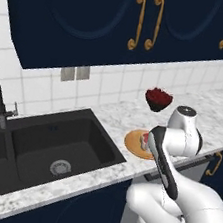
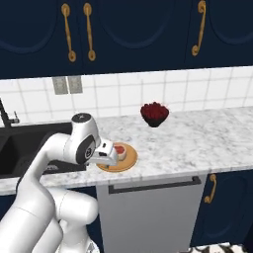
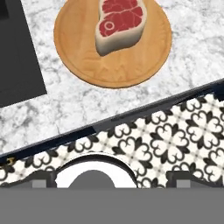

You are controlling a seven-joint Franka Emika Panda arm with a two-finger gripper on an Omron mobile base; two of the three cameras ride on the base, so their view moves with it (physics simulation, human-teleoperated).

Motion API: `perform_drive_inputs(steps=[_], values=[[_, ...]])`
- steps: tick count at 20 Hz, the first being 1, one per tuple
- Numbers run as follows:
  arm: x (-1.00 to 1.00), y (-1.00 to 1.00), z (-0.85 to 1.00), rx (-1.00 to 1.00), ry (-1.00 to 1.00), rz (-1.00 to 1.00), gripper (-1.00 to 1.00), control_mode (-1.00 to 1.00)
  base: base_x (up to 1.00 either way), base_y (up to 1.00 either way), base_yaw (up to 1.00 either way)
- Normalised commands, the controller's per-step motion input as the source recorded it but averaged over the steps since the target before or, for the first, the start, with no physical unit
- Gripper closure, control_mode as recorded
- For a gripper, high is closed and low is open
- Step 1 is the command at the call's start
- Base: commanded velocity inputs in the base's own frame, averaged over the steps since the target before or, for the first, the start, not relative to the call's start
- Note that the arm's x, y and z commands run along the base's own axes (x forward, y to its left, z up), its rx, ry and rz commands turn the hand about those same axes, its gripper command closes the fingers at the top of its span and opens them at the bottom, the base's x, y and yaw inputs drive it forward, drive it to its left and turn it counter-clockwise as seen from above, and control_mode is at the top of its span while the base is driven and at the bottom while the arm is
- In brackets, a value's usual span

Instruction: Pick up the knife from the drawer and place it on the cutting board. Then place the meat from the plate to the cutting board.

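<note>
A: Meat (image 3: 119, 24) sits on the plate (image 3: 78, 52), red face up with a pale rim, lying toward one side of it.

B: And the plate?

A: On the marble counter (image 2: 197, 143), near the front edge, just beside the dark sink (image 1: 53, 145). A potted red plant (image 2: 154, 113) stands behind it, close to the tiled wall.

B: Where's the gripper (image 3: 111, 181)?

A: Over the counter's front edge, looking down; patterned floor (image 3: 175, 135) shows below the edge. Its tips stand spread wide with nothing between them.

B: Anything else?

A: Navy cabinets (image 2: 138, 34) with brass handles above, and a black faucet (image 1: 1, 102) at the sink's back.
</note>
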Motion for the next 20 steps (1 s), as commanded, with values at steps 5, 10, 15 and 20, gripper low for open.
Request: perform_drive_inputs(steps=[5, 10, 15, 20], values=[[0.00, 0.00, 0.00, 0.00, 0.00, 0.00, -1.00, 1.00, 0.43, 0.07, 0.00], [0.00, 0.00, 0.00, 0.00, 0.00, 0.00, -1.00, 1.00, 0.00, 0.00, 0.00], [0.29, 0.00, -0.12, 0.00, 0.00, -0.08, -1.00, -1.00, 0.00, 0.00, 0.00], [0.78, -0.04, -0.03, 0.11, 0.09, -0.23, -1.00, -1.00, 0.00, 0.00, 0.00]])
